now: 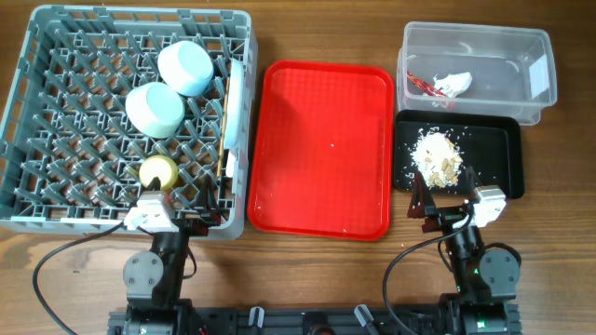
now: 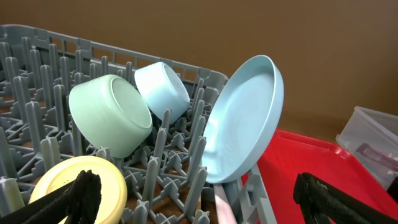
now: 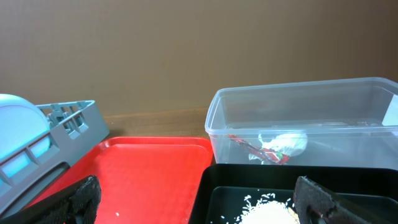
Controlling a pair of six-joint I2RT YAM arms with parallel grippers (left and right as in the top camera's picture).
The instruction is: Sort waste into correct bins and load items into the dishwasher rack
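A: How is the left arm [image 1: 154, 270] posed?
B: Folded low over its base, wrist directed forward. The left gripper [image 1: 182, 207] has its jaws spread wide, and nothing lies between its dark fingers [image 2: 68, 200], which appear at the two lower corners of the wrist view.
A: And the right arm [image 1: 484, 270]?
B: The same compact posture, forearm angled slightly leftward. The right gripper [image 1: 445, 194] is likewise fully parted and empty, with one finger [image 3: 336, 200] at each lower corner.
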